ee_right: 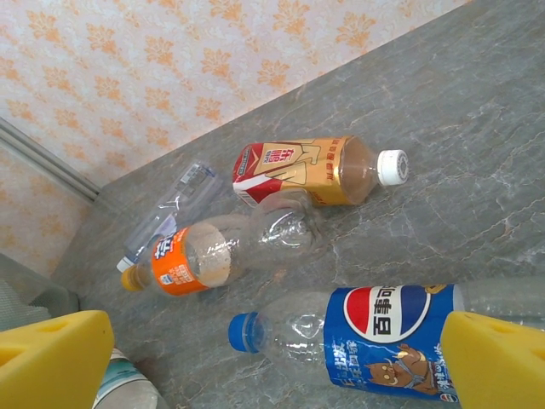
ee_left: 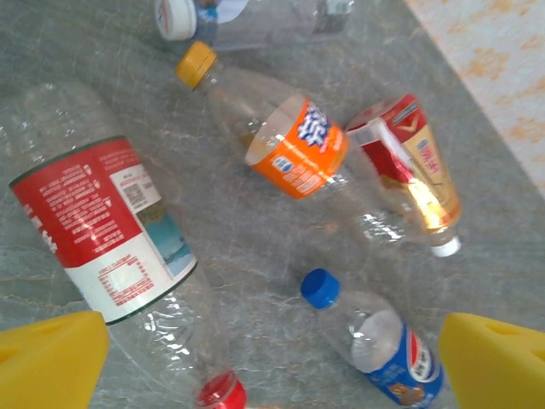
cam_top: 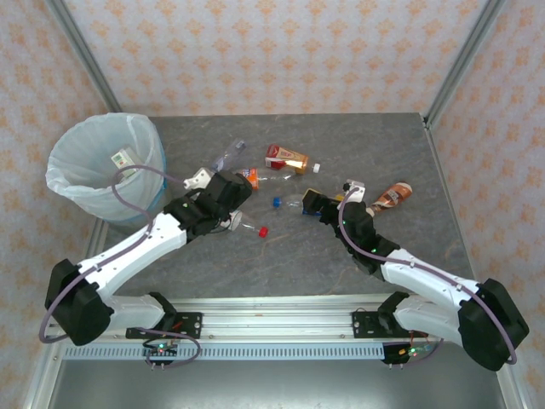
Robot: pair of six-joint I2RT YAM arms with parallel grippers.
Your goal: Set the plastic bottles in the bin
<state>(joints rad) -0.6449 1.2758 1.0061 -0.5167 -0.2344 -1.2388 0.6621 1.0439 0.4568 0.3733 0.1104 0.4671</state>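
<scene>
step: approach for a pick, nothing held yet | left claw (ee_left: 272, 366): spread wide, over the red-label bottle (ee_left: 102, 230) | right claw (ee_right: 272, 366): spread wide, over the blue-label bottle (ee_right: 392, 336) | other bottles (cam_top: 285, 158): lying loose on the table (cam_top: 383, 145) | bin (cam_top: 58, 162): far left corner | next, I judge: lower one claw astride a bottle, pinch it, carry it to the bin
</scene>
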